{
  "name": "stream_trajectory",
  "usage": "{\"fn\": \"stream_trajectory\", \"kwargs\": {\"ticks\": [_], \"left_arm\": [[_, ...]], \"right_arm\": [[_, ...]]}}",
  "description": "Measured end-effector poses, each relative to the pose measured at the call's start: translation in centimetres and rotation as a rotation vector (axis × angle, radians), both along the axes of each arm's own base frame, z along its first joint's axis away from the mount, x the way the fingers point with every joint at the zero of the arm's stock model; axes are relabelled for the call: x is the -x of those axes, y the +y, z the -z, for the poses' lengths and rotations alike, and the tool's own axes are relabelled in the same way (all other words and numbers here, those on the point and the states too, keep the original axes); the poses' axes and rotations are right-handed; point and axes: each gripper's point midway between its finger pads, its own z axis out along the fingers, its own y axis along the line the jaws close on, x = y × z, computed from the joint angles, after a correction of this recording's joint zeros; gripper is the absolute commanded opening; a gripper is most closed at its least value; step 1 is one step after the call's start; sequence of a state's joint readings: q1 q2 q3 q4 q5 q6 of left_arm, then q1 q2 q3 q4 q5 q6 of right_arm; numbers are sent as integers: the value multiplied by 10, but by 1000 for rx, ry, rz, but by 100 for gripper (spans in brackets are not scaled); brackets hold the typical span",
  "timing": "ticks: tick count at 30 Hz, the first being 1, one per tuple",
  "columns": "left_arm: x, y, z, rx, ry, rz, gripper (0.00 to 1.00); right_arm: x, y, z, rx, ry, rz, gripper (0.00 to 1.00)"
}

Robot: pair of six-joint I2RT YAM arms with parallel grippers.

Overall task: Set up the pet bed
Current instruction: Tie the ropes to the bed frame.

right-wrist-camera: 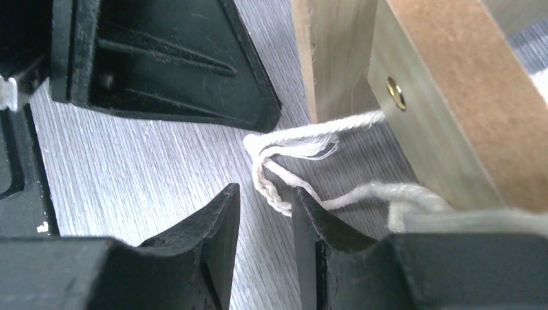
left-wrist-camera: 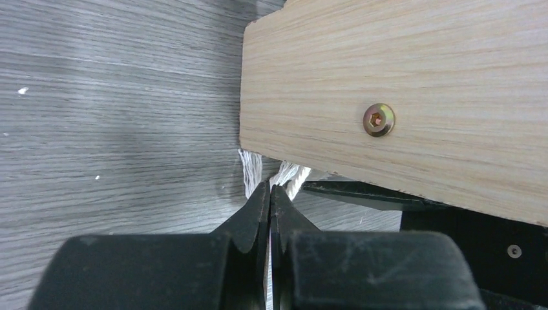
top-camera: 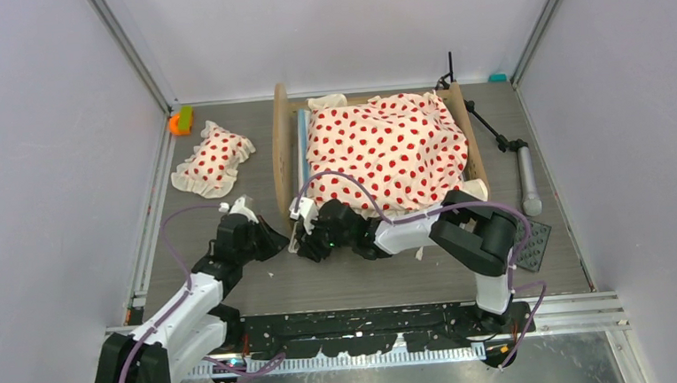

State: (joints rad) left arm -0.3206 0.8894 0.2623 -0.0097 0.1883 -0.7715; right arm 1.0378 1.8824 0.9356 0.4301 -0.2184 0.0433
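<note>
The bed's [top-camera: 281,151] white cord [right-wrist-camera: 310,135] lies loose between the right gripper's [right-wrist-camera: 265,192] narrowly parted fingers, the left gripper's [left-wrist-camera: 269,188] closed tips right at it beside the frame corner.

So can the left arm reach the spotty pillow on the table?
Probably yes: the pillow lies on the table just beyond the left gripper, on the same side of the bed frame, with nothing between them.

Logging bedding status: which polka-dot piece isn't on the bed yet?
The small ruffled pillow, lying on the table left of the wooden frame. The larger polka-dot cover is draped over the frame.
</note>
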Motion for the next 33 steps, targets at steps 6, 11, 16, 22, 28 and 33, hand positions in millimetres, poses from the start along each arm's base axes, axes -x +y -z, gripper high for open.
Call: {"fn": "stream_trajectory", "kwargs": {"ticks": [6, 11, 16, 22, 28, 33], "left_arm": [[1, 8, -2, -36, -10, -21, 0], [0, 8, -5, -38, -19, -21, 0], [1, 6, 4, -39, 16, -7, 0], [0, 4, 8, -39, 27, -2, 0], [-2, 3, 7, -37, 16, 0, 0], [-4, 1, 6, -28, 9, 9, 0]], "right_arm": [[-2, -9, 0, 23, -17, 22, 43], [-5, -13, -1, 38, -32, 49, 39], [-9, -14, -1, 38, -37, 80, 30], [-16, -14, -4, 23, -35, 133, 14], [-19, -10, -9, -2, -30, 165, 11], [-23, -5, -8, -11, -27, 181, 9]]}}
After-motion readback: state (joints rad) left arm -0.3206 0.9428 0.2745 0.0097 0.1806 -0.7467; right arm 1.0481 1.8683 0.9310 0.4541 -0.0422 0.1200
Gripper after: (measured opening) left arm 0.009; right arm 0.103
